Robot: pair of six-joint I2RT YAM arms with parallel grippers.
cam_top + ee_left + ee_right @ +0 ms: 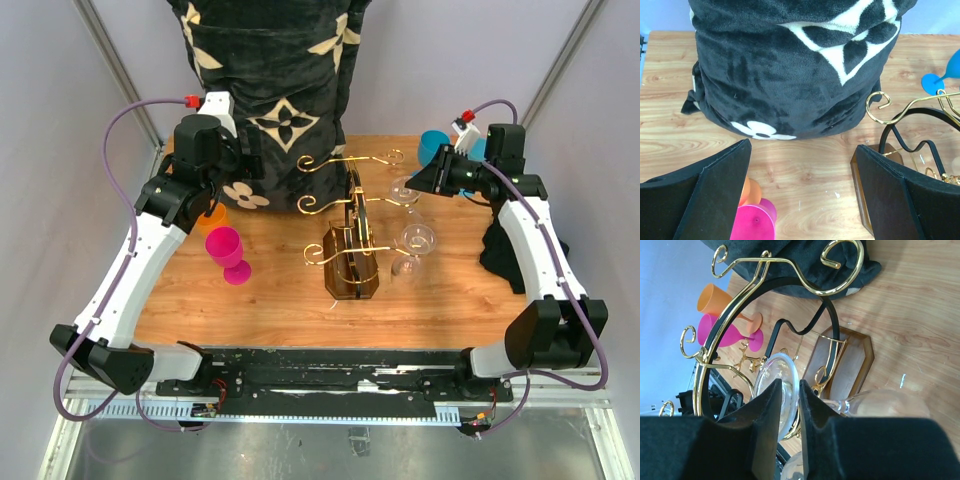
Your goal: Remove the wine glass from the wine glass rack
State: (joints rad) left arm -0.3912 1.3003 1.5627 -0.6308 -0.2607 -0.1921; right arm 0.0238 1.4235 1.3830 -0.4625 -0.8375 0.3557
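The wine glass rack (352,250) stands mid-table, with gold scroll arms on a dark brown wooden body; it also shows in the right wrist view (840,360) and the left wrist view (920,125). Two clear wine glasses hang on its right side, a far one (405,190) and a near one (418,240). My right gripper (420,183) is at the far glass. In the right wrist view its jaws (799,400) stand almost closed with the glass's round foot (775,385) pinched between them, bowl (880,402) to the right. My left gripper (248,160) is wide open and empty (802,190) over bare wood.
A black patterned plush bundle (270,90) fills the back centre. A pink goblet (228,250) and an orange cup (212,215) stand left of the rack. A blue goblet (432,145) is at the back right. A black cloth (500,250) lies by the right edge.
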